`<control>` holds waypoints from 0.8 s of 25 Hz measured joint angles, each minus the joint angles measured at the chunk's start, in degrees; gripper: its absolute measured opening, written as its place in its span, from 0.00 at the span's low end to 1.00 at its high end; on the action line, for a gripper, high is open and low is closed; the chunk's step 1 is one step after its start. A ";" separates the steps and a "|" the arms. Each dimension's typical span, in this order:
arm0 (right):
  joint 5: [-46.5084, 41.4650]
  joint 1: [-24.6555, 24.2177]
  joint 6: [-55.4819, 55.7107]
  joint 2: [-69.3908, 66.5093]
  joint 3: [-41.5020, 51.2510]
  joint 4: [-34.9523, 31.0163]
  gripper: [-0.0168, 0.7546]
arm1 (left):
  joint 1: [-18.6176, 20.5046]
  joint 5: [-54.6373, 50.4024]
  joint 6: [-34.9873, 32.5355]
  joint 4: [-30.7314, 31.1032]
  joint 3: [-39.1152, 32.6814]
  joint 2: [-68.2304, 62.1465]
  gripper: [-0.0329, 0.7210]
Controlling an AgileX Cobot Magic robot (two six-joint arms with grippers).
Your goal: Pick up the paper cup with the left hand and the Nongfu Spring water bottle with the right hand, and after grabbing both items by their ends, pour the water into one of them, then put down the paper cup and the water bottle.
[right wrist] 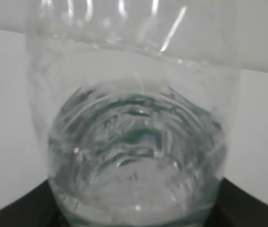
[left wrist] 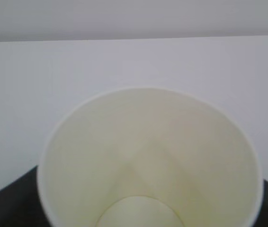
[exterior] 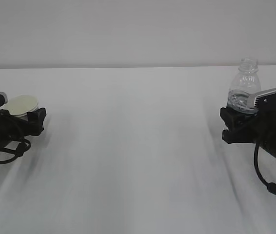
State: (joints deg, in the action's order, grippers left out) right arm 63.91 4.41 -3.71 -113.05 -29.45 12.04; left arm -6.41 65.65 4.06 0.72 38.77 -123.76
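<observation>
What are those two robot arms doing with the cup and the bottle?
The left hand has its jaws around the paper cup at the table's left side; the cup looks empty inside. The right hand has its jaws around the Nongfu Spring water bottle, upright and uncapped, with water in it. The two are far apart.

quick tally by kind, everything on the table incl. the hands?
Small white tapered paper cup: 1
Small clear ribbed plastic water bottle, capless: 1
Black robot hands: 2, left hand around the cup, right hand around the bottle
Total: 4
</observation>
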 joint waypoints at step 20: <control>0.00 0.00 -0.22 0.00 0.00 0.00 0.55 | 0.00 0.00 0.00 -0.72 -1.10 -0.13 0.88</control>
State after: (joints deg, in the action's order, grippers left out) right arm 63.91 4.41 -3.93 -113.05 -29.45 12.04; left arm -6.41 65.65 4.06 0.00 37.67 -123.88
